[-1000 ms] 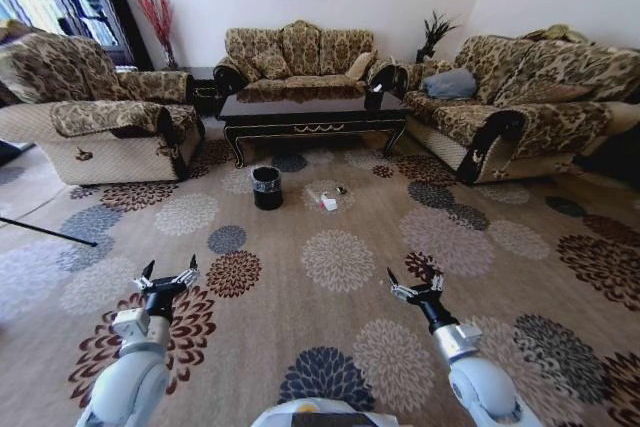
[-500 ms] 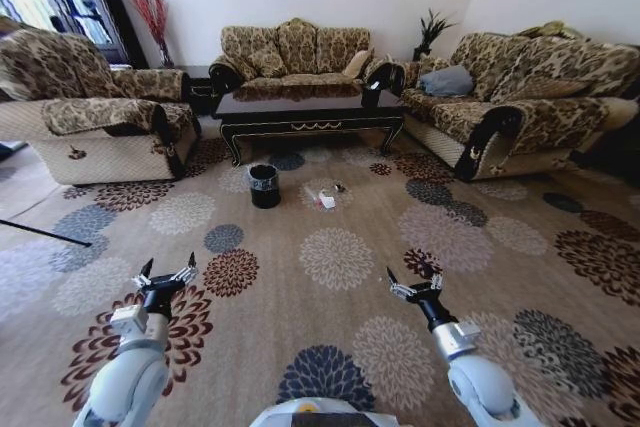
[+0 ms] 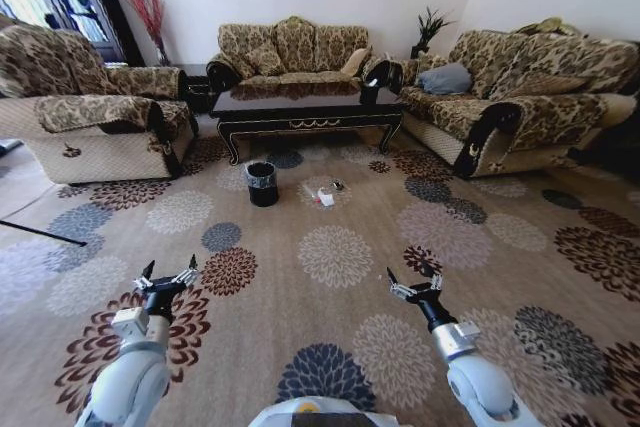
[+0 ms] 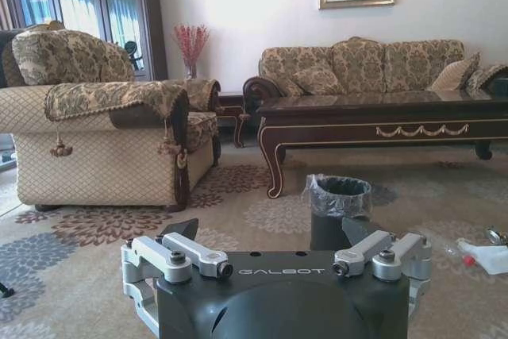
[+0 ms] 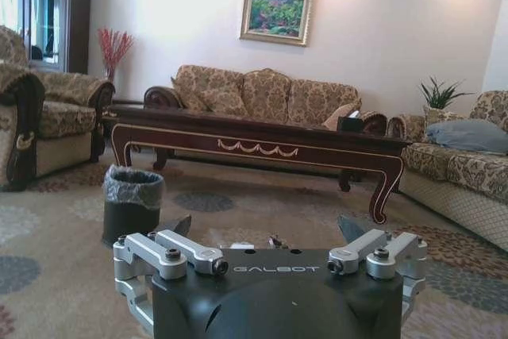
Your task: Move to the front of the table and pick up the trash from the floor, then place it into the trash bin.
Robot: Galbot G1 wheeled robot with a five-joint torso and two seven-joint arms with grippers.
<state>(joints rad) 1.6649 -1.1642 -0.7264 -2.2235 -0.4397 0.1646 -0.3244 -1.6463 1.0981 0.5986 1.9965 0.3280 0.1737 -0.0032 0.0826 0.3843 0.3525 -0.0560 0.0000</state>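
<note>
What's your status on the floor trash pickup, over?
Left gripper and right gripper open, held low, empty. Trash on carpet right of bin, before table. Path open carpet.

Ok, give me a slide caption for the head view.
Both grippers, left and right, open above carpet; trash beside bin ahead.

Trash bin (image 3: pixel 262 183) before the table (image 3: pixel 300 112), trash (image 3: pixel 325 195) right.

We read one word, "GALBOT", printed on the dark housing of the left gripper (image 4: pixel 270 237) and the right gripper (image 5: pixel 263 232)
</note>
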